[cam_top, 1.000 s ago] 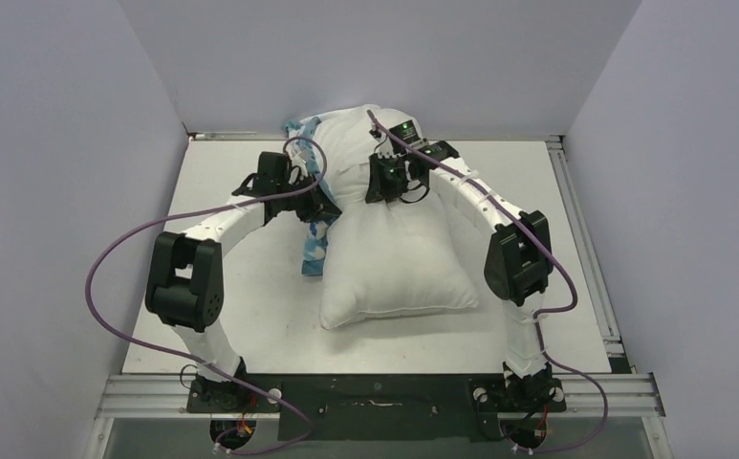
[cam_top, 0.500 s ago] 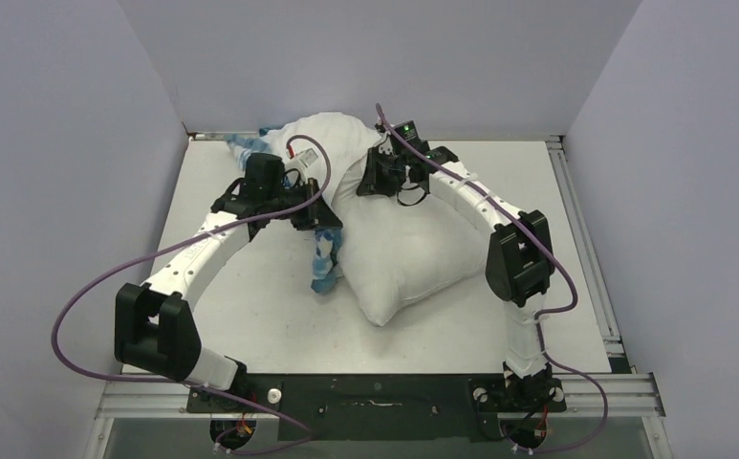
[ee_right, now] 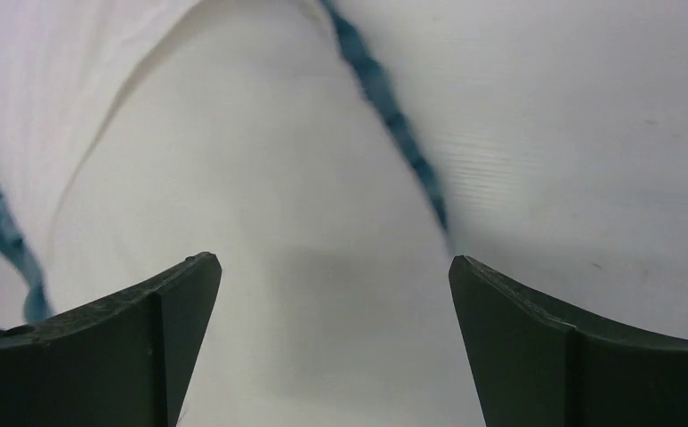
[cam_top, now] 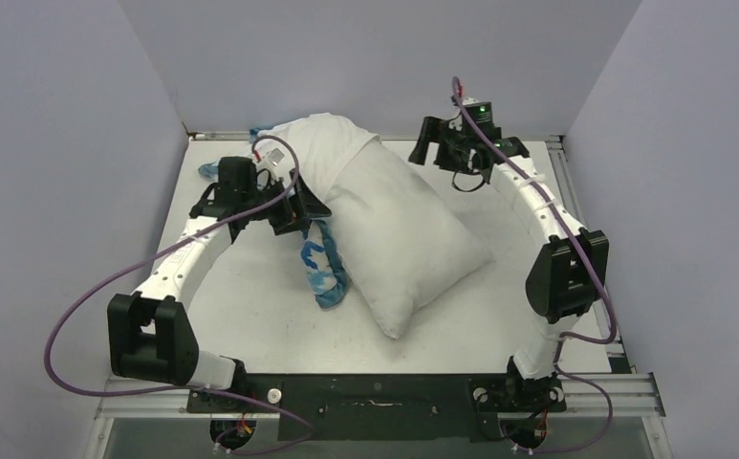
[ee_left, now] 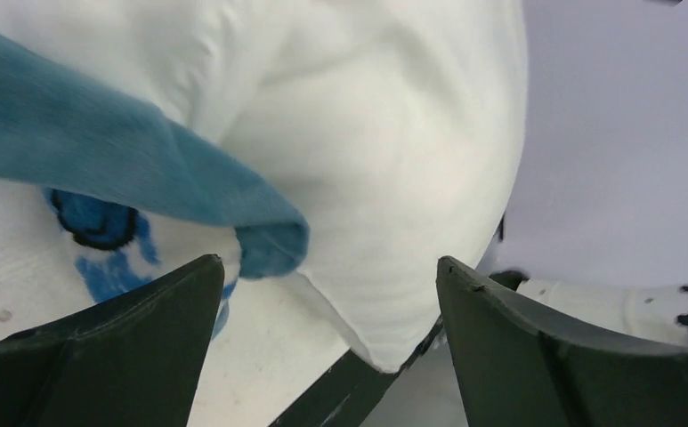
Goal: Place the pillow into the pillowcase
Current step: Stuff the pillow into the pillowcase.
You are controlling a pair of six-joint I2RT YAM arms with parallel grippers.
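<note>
The plump white pillow lies diagonally across the table, its near corner pointing at the arm bases. The pillowcase trails along its left side as a blue ruffled strip. More of the pillowcase is bunched round the pillow's far end by the back wall. My left gripper hovers at the pillow's left flank, open and empty. In the left wrist view, the pillow and the blue ruffle lie beyond my left gripper. My right gripper hangs open to the right of the pillow's far end. In the right wrist view, my right gripper holds nothing over white fabric with a blue edge.
The white table is boxed in by grey walls on three sides. A metal rail runs along its right edge. Purple cables loop off both arms.
Both grippers have opened and let go of the fabric. The right arm has swung back to the right. The pillow has dropped flat and now lies diagonally.
</note>
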